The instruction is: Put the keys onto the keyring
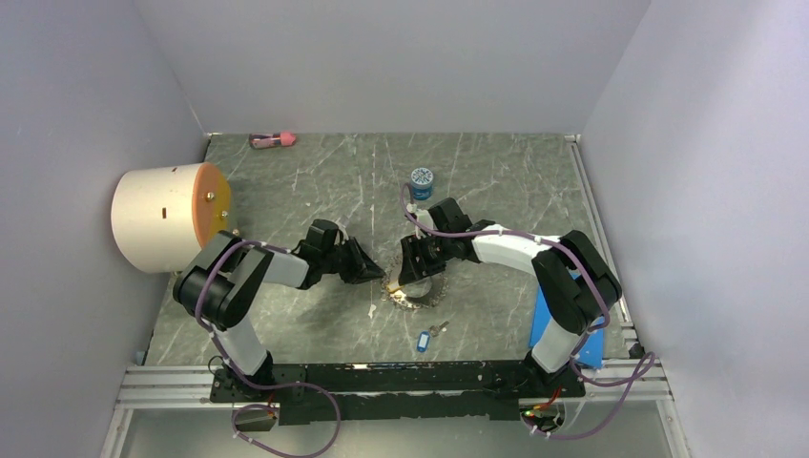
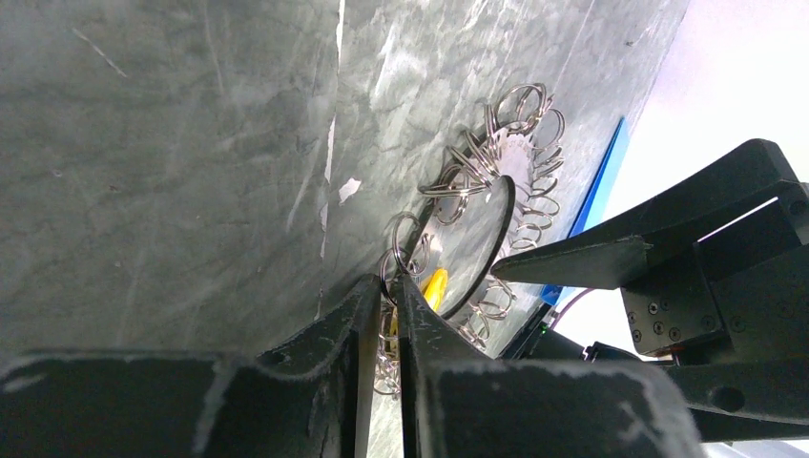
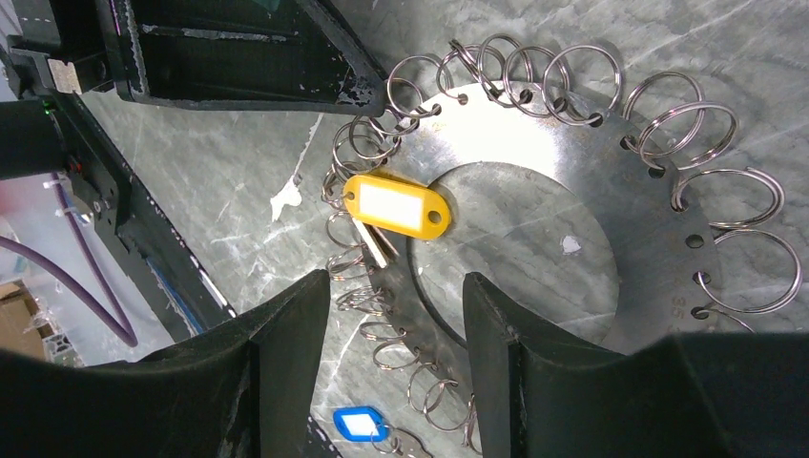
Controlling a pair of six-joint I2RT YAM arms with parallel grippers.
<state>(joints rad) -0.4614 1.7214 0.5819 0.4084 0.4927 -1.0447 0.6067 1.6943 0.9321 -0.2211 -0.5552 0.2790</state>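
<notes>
The keyring is a flat metal disc with a round hole, edged with several small split rings, lying mid-table. The yellow key rests on its rim, seen too in the left wrist view. My left gripper reaches in from the left, its tips pinched on a small split ring beside the yellow tag. My right gripper hangs open over the disc's near band, one finger on each side. The blue key lies loose on the table in front.
A white cylinder with an orange face stands at the left. A blue jar sits behind the right arm, and a pink item lies at the back wall. A blue board lies by the right base.
</notes>
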